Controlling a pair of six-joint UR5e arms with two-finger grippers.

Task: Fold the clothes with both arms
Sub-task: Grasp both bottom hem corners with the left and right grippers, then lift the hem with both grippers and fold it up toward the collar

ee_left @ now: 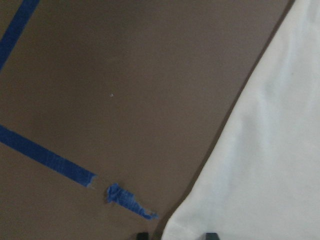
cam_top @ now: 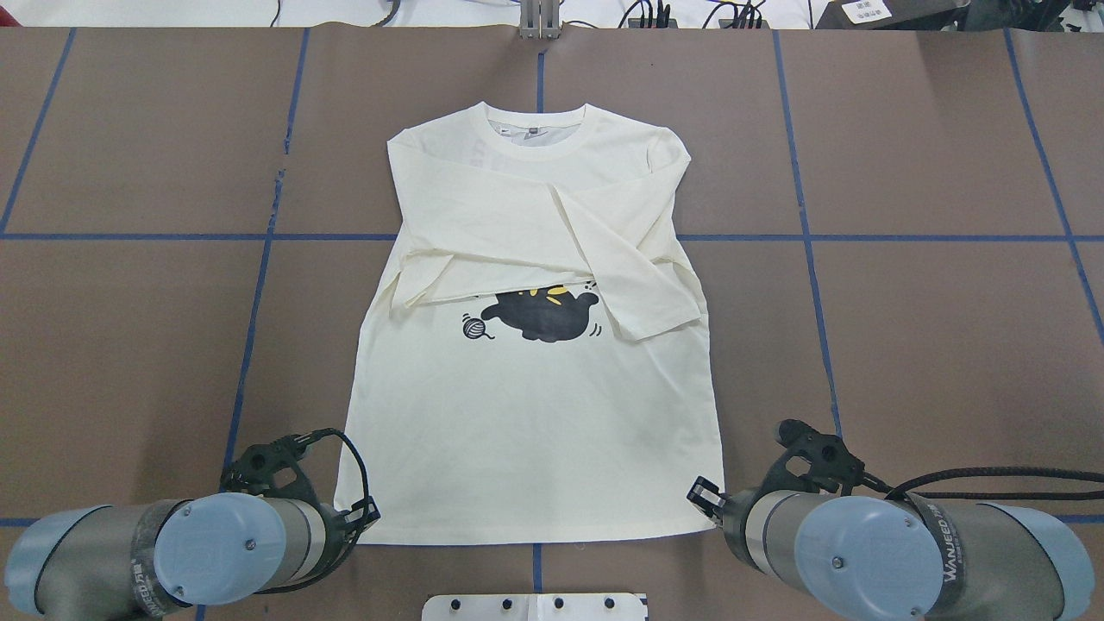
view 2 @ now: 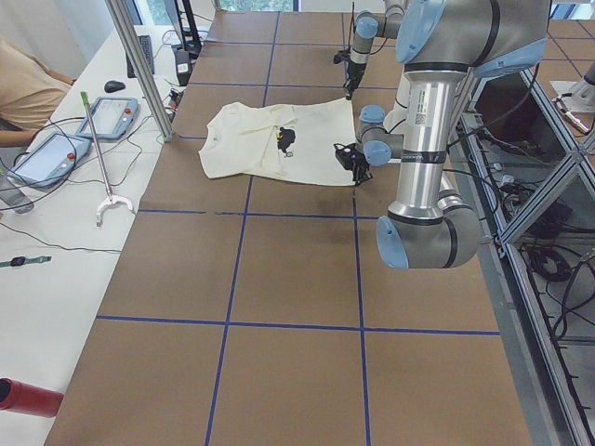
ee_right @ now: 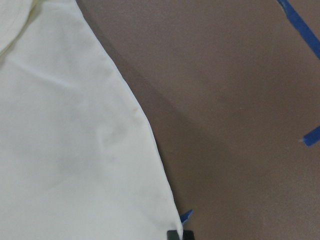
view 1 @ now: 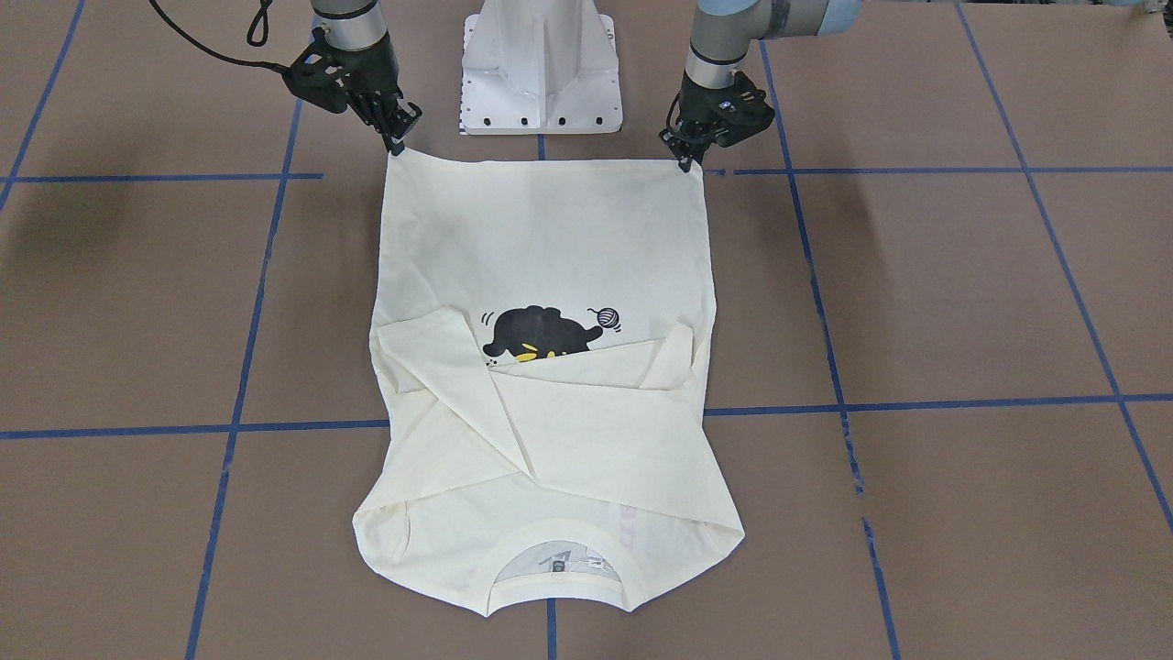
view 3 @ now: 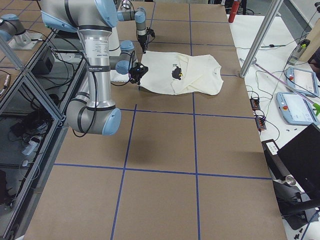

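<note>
The cream long-sleeved shirt [view 1: 550, 238] lies flat on the brown table, collar [cam_top: 535, 138] away from the robot. Both sleeves are folded across the chest, partly covering the black cat print [cam_top: 539, 315]. My left gripper [view 1: 683, 160] is down at one corner of the near hem. In the left wrist view its fingertips [ee_left: 142, 235] stand apart with that corner of the shirt [ee_left: 270, 150] between them. My right gripper [view 1: 396, 142] is at the other hem corner. In the right wrist view its tips [ee_right: 172, 234] are closed together on the edge of the shirt [ee_right: 65, 150].
The white pedestal base [view 1: 539, 64] stands just behind the hem, between the arms. Blue tape lines [view 1: 247, 367] grid the table. A side bench with tablets [view 2: 46, 158], cables, a metal post [view 2: 139, 65] and a seated person lies beyond the shirt's collar end.
</note>
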